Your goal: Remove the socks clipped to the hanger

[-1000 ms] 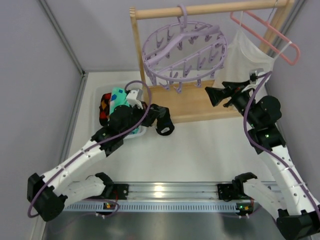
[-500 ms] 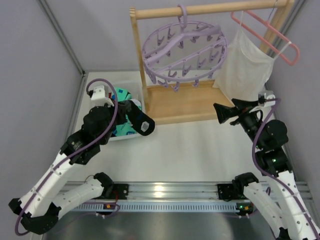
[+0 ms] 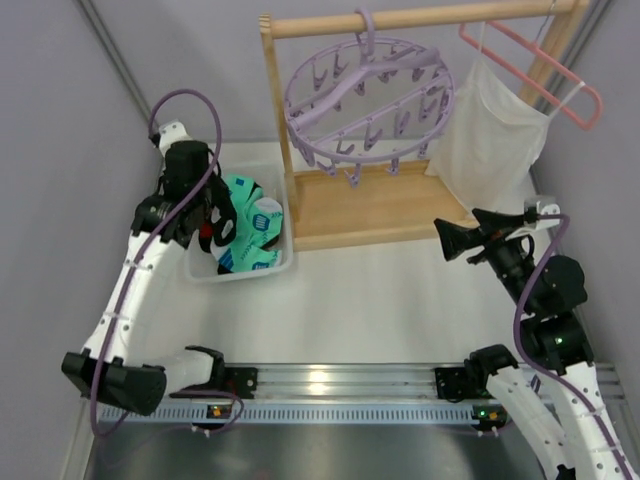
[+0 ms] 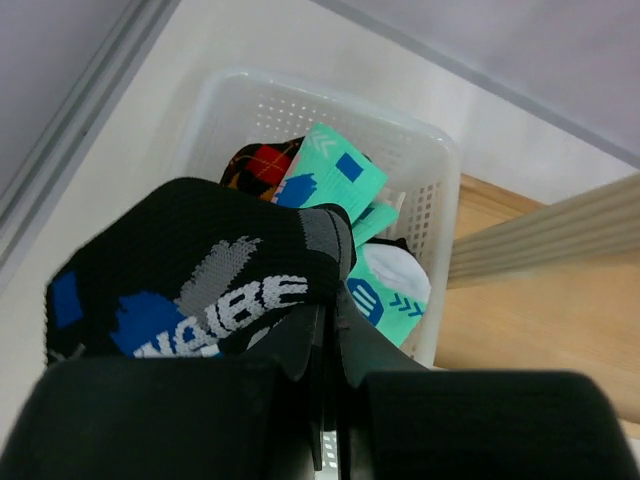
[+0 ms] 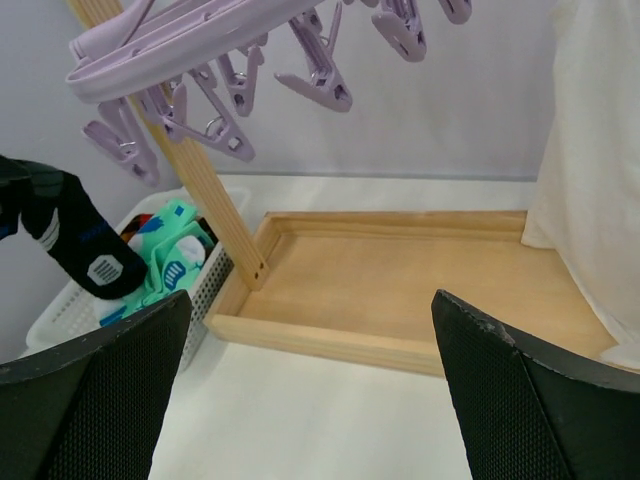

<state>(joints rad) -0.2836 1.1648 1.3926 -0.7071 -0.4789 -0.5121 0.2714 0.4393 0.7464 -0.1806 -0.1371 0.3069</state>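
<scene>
Left jaws, clamped on a black sock [image 4: 200,285], hang over the basket [image 4: 440,190]; released off-centre, it may drape the rim. Right jaws stand apart, empty.

White knitted letters on the black sock [image 4: 190,290] read roughly "AIBE", with the first letter unclear. Dark logos on the mint socks [image 4: 385,305] are too small to read.

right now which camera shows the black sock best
The left wrist view: the black sock looks large at its left, lettering and blue patches clear. The right wrist view shows it small, hanging over the basket. The top view's left arm mostly hides it.
</scene>
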